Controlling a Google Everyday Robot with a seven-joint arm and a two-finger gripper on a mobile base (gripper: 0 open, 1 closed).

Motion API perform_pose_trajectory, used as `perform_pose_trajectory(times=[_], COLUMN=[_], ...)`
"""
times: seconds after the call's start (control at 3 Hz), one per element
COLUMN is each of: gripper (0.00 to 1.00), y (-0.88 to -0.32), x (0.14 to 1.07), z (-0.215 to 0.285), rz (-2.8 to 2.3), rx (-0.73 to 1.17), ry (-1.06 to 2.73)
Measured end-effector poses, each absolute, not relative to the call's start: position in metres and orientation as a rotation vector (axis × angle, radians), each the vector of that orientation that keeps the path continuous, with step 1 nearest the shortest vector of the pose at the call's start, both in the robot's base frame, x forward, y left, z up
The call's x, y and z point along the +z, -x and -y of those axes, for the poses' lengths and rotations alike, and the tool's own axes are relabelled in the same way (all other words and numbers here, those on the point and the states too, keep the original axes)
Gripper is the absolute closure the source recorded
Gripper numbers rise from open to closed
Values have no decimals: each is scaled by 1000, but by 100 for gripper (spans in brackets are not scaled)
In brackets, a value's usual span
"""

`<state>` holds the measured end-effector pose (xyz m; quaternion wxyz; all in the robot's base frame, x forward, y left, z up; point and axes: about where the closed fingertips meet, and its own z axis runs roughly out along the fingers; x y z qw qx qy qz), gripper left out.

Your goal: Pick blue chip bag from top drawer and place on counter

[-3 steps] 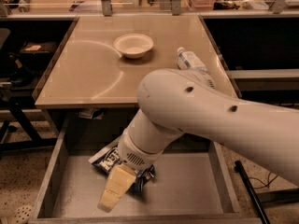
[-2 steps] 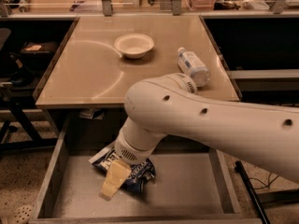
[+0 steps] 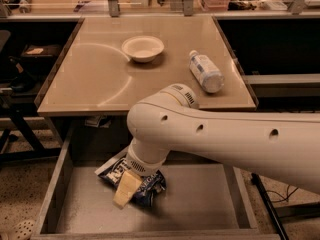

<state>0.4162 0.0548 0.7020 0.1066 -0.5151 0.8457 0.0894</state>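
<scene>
The blue chip bag (image 3: 149,185) lies on the floor of the open top drawer (image 3: 200,199), left of its middle, with white lettering showing. My gripper (image 3: 125,190) reaches down into the drawer and is open just above the bag, not yet touching it. My arm's wrist hides the bag's middle and back part. The tan counter (image 3: 90,79) lies above and behind the drawer.
A white bowl (image 3: 143,48) stands on the counter at mid-back. A clear plastic bottle with a white label (image 3: 205,71) lies on its side at the counter's right. My large white arm crosses the right of the view. Dark shelving flanks both sides.
My arm has swung left and down, uncovering the bottle on the counter. The gripper has shifted slightly towards the bag and is just above it; the bag has barely moved.
</scene>
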Motion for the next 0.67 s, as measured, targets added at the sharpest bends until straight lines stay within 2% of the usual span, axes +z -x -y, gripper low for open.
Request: perform_pose_trajectory(times=[0.67], gripper=[0], y=[-412], x=[678], z=[-76], rz=[-2399], rx=[278], ry=[1613])
